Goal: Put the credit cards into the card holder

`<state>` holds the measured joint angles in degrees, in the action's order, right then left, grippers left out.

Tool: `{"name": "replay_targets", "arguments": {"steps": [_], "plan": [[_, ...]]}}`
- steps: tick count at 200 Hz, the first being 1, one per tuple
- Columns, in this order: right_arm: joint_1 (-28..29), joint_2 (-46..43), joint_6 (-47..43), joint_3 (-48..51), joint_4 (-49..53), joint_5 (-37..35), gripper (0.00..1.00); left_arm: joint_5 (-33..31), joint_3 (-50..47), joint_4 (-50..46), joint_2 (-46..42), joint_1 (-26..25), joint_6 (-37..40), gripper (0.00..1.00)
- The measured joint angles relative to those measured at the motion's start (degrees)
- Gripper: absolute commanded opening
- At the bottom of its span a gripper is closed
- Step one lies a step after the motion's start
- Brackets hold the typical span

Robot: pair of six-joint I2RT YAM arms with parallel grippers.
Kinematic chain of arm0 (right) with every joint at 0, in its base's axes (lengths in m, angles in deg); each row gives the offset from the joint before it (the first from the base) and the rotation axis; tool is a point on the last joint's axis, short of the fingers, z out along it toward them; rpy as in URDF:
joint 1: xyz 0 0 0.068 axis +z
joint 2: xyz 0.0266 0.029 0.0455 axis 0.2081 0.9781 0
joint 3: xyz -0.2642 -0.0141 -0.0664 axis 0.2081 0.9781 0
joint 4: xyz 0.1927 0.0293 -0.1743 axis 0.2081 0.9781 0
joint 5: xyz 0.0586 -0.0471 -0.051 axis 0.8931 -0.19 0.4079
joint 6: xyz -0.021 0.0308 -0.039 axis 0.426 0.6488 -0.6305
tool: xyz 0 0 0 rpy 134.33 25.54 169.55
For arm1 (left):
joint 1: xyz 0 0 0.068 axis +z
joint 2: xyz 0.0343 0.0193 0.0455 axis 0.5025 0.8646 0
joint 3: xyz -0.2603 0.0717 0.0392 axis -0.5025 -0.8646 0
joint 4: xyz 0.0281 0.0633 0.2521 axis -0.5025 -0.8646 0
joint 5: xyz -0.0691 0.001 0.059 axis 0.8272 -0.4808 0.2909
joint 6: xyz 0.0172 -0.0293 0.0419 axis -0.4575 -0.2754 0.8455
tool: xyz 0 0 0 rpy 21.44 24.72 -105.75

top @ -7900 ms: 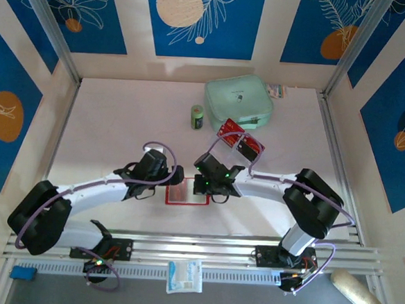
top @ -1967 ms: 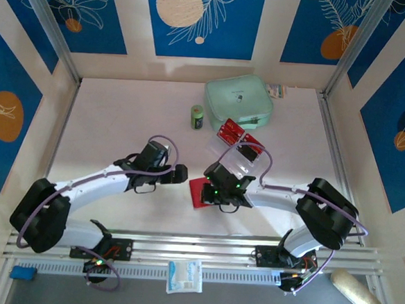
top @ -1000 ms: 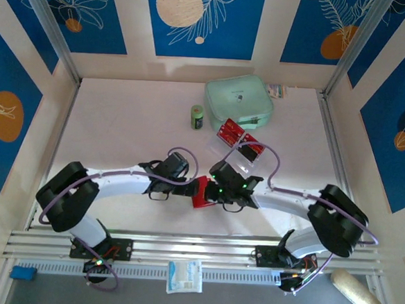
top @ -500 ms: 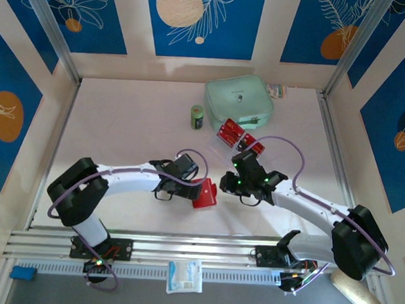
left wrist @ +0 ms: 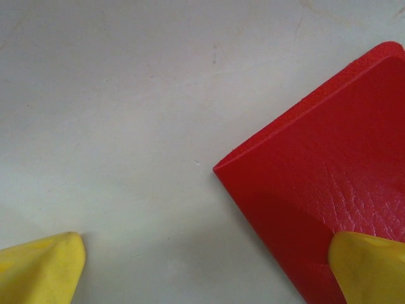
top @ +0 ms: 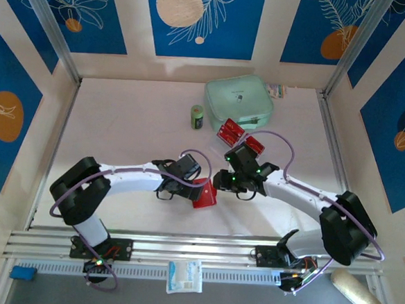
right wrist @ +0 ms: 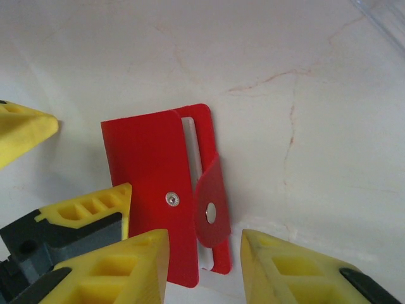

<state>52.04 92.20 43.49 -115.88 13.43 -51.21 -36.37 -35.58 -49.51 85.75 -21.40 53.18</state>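
Though lying folded flat on the bench (top: 135, 119), looks yet to be snapped shut: card holder (right wrist: 152, 177), red cover up, snap tab (right wrist: 211, 212) off its silver stud (right wrist: 172, 199), pale pocket edge showing beside the tab. Judged as the closing step, as the holder lay open earlier. At one side of the holder, left gripper (left wrist: 205, 272), spread wide, empty, one fingertip (left wrist: 370, 266) over the cover; contact unclear. At the holder's tab end, right gripper (right wrist: 205, 259), partly parted, clasping nothing. Beyond the holder, apart from it: credit cards (top: 229, 132). Next, probably: pin the cover, catch the loose tab, then press it onto the stud.
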Motion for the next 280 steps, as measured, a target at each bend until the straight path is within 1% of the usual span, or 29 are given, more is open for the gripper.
{"name": "replay_targets", "arguments": {"steps": [30,73,92,121,133,171,208,280], "plan": [[0.0,2.45,-0.96,-1.18,-0.02,0.42,0.32,0.0,0.0,0.07,0.02,0.0,0.02,1.0],[0.0,4.13,-2.19,-1.44,-0.17,0.42,0.17,-0.17,0.0,0.11,0.07,-0.11,0.02,1.0],[-0.13,4.37,-2.29,-1.44,-0.22,0.42,0.14,-0.17,0.0,0.11,0.07,-0.11,0.04,1.0],[-0.48,4.48,-2.27,-1.44,-0.46,0.42,0.13,-0.17,0.0,0.11,0.07,-0.11,0.04,1.0],[-0.66,4.72,-2.29,-1.44,-0.59,0.44,0.11,-0.17,0.0,0.11,0.07,-0.11,0.04,1.0],[-1.07,5.22,-2.29,-1.44,-0.96,0.5,0.08,-0.17,0.0,0.13,0.07,-0.11,0.02,1.0],[-1.18,5.22,-2.27,-1.4,-1.77,1.79,0.0,-0.17,0.0,0.13,0.07,-0.11,0.02,1.0],[-1.44,5.22,-1.01,0.26,-7.04,8.04,0.0,-0.17,0.0,0.13,0.04,-0.11,0.02,1.0]]}}
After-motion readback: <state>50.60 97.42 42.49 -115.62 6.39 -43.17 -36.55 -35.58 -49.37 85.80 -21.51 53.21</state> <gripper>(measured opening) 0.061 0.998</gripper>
